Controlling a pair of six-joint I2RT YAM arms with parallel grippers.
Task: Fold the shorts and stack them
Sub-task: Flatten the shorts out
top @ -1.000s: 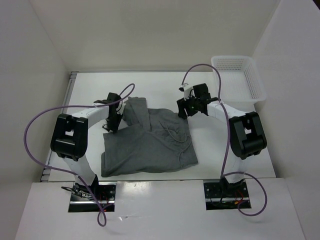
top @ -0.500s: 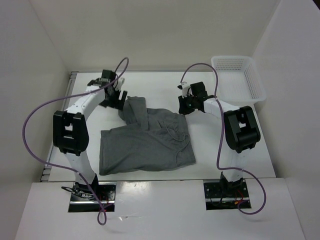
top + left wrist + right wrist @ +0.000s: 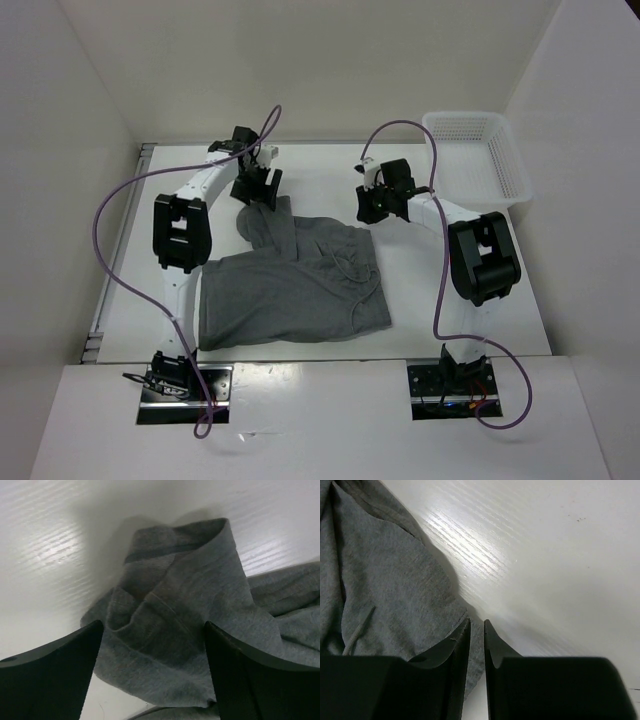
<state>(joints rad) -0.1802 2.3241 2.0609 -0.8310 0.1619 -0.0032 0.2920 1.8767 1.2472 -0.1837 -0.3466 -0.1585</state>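
The grey shorts (image 3: 290, 290) lie spread across the middle of the table, with their far-left corner bunched into a raised fold (image 3: 185, 605) that shows a darker band. My left gripper (image 3: 258, 187) hovers over that fold, and in the left wrist view the left gripper (image 3: 152, 625) stands wide open with the cloth below it, untouched. At the shorts' far-right corner my right gripper (image 3: 370, 207) hovers above the table. In the right wrist view the right gripper (image 3: 477, 622) is almost closed, with the thin edge of the shorts (image 3: 380, 580) below the narrow gap.
A white mesh basket (image 3: 480, 150) stands at the back right, beyond the right arm. White walls close the table at the back and on both sides. Purple cables loop above both arms.
My left gripper let go of the shorts' left edge, opened and swung back and right to the bunched far-left corner. My right gripper closed above the far-right corner.
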